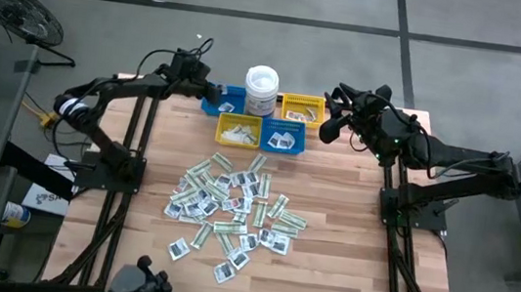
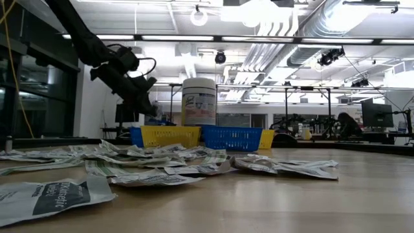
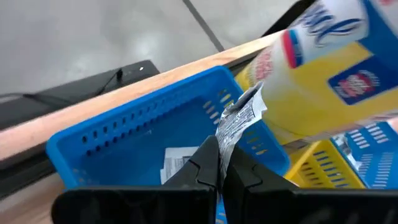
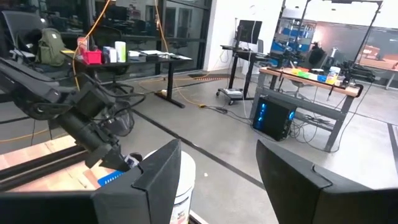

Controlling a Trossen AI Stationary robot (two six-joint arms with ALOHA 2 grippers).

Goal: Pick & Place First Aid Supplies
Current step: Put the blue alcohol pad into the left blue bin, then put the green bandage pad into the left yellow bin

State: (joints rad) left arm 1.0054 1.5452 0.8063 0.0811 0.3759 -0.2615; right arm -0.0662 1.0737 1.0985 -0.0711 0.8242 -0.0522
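Observation:
A loose heap of first aid supplies (image 1: 229, 206), small flat paper packets, lies on the middle of the wooden table (image 1: 344, 274). My left gripper (image 1: 210, 92) is shut on one white packet with dark print (image 3: 239, 118). It hovers over the blue bin (image 3: 118, 140) at the far left of the bin group. Another packet (image 3: 177, 163) lies flat on that bin's floor. My right gripper (image 4: 217, 180) stands open and raised near the far right yellow bin (image 1: 301, 106), with nothing between its fingers. My left gripper pinches the packet's lower end (image 3: 224, 146) between its two fingers. The fingers slant downward from the table's left side. The rest of the packet sticks out past the fingertips, crinkled, and hangs clear above the blue bin's inside.
A white lidded tub (image 1: 261, 89) stands between the far blue and yellow bins. A second yellow bin (image 1: 238, 130) and a second blue bin (image 1: 283, 138), both holding packets, sit in front of them. Bare wood shows along the table's near edge.

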